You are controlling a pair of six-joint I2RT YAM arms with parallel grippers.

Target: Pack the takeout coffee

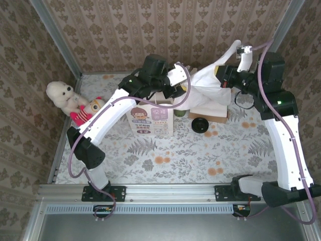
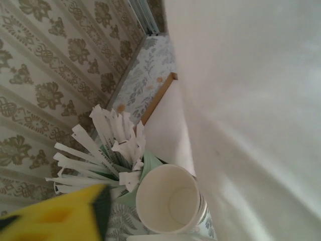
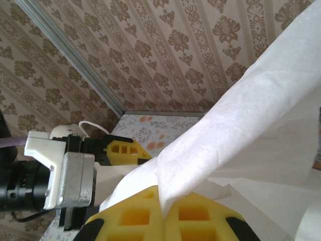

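Observation:
My right gripper (image 3: pixel 161 195) is shut on the top edge of a white bag (image 1: pixel 213 85) and holds it up over the back right of the table. My left gripper (image 1: pixel 178 94) reaches in beside the bag's left side. One of its yellow fingers (image 2: pixel 55 218) shows, blurred, next to a stack of cream paper cups (image 2: pixel 170 201); the gap between its jaws is hidden. A patch of olive green (image 1: pixel 181 112) peeks out just below that gripper. I cannot tell whether it is the takeout coffee.
A loose black lid (image 1: pixel 199 124) lies in front of a wooden tray (image 1: pixel 210 119) under the bag. A printed carton (image 1: pixel 153 119) stands left of it. Paper-wrapped straws (image 2: pixel 100 145) fan out by the cups. Two plush toys (image 1: pixel 70 100) sit at the left wall.

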